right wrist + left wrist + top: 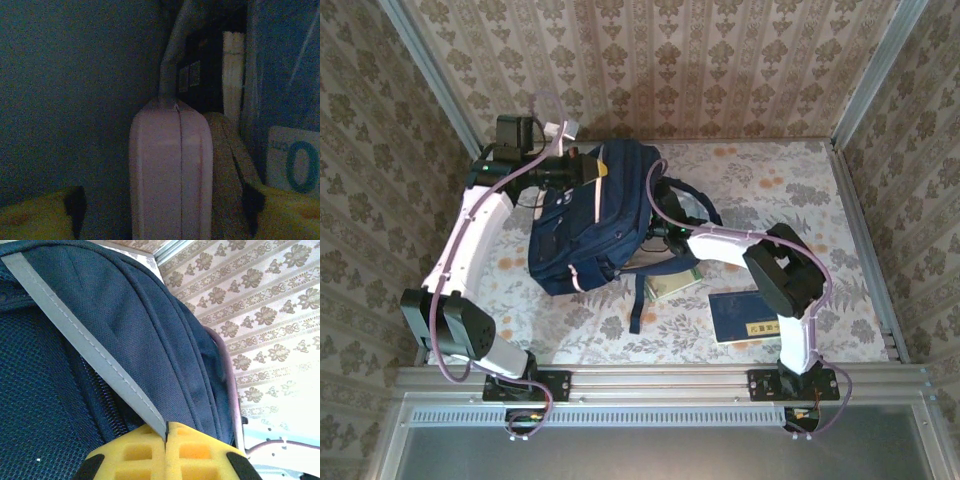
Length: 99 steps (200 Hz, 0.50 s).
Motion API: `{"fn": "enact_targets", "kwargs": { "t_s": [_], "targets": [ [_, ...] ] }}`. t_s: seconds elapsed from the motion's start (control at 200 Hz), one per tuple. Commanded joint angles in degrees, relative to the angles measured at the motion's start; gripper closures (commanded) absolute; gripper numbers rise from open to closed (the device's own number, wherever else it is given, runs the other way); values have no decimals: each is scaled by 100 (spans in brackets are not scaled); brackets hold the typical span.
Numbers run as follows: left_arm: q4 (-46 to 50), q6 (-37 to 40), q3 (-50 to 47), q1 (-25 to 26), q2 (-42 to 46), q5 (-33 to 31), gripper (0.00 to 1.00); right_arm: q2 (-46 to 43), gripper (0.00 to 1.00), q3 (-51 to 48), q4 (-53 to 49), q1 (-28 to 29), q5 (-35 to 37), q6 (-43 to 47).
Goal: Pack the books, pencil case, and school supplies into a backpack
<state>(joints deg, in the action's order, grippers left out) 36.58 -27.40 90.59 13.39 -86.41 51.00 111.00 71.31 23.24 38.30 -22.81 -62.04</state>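
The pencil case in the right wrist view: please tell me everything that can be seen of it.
The pencil case is a pale pink pouch of smooth, soft-looking material, with rounded top corners and a thin seam line down its middle. It shows upright in this view, inside the dark backpack. A brownish flat thing leans against its right side. The right gripper is open, with its fingers on either side of the pouch and apart from it.

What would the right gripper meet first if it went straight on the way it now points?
Probably the pencil case, standing between its open jaws inside the dim backpack; depth is unclear.
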Motion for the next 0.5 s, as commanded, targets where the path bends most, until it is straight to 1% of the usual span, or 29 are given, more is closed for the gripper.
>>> {"fn": "enact_targets", "kwargs": {
  "t_s": [0.0, 0.105, 0.22, 0.305, 0.44, 0.45, 0.49],
  "targets": [
    [-918, 21, 195, -165, 136, 243, 100, -833, 10, -20, -835, 11, 419, 1050],
    [-1047, -99, 85, -391, 134, 60, 100, -1449, 7, -59, -1973, -24, 800, 1841],
    [-843, 33, 11, -638, 130, -536, 100, -2048, 7, -321, -2777, -88, 1423, 2282],
    [-943, -48, -154, -819, 105, -903, 100, -2502, 8, -616, -3130, -185, 1828, 2494],
    [-902, 11, -126, -896, -125, -1372, 100, -3096, 11, -1160, -3269, -305, 1920, 2783],
    [-884, 34, -111, -892, -153, -1534, 100, -3186, 11, -1193, -3301, -310, 1931, 2791],
    [-772, 117, -35, -880, -244, -1829, 100, -3381, 12, -1264, -3489, -326, 1999, 2816]
  ]
}}
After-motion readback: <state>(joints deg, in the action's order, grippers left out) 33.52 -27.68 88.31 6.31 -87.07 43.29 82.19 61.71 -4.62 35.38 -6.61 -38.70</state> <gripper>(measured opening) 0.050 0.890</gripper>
